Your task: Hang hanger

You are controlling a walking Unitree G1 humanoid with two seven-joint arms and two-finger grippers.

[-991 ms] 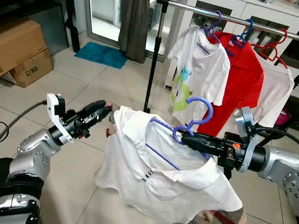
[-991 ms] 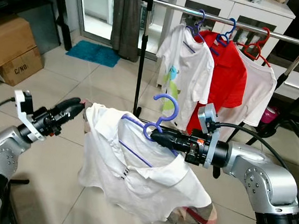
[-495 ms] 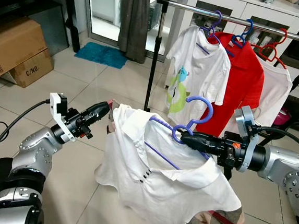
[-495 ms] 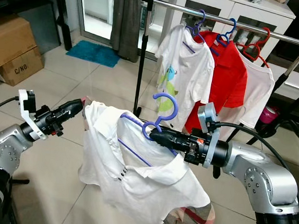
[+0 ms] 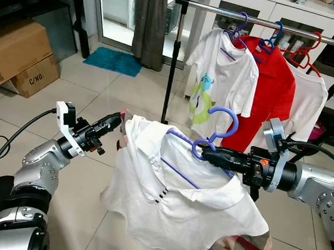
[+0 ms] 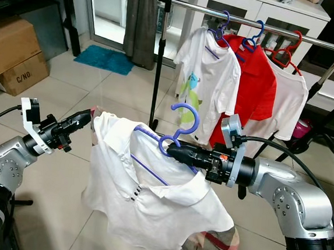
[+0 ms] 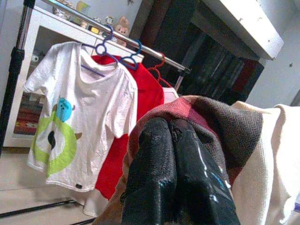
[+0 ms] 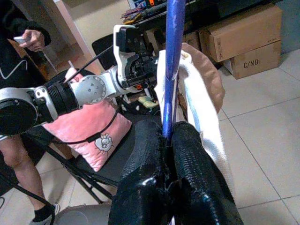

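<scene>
While the right gripper (image 5: 206, 154) clamps tight on the neck of the purple hanger (image 5: 212, 132), a white polo shirt (image 5: 178, 196) drapes from it, low in front of the robot. Left gripper (image 5: 116, 121) reaches to the shirt's far shoulder — fingers (image 7: 173, 178) pressed together, tips against a brown checked cloth (image 7: 206, 122) under the collar; whether it's pinching anything, I can't tell. Beyond them stands the clothes rail (image 5: 258, 20), already carrying a printed white tee (image 5: 221, 77), a red shirt (image 5: 272, 93) and another white one (image 5: 309, 102).

Right tool (image 5: 206, 154) clamped on purple hanger (image 5: 213, 135) under white shirt (image 5: 178, 202)
</scene>
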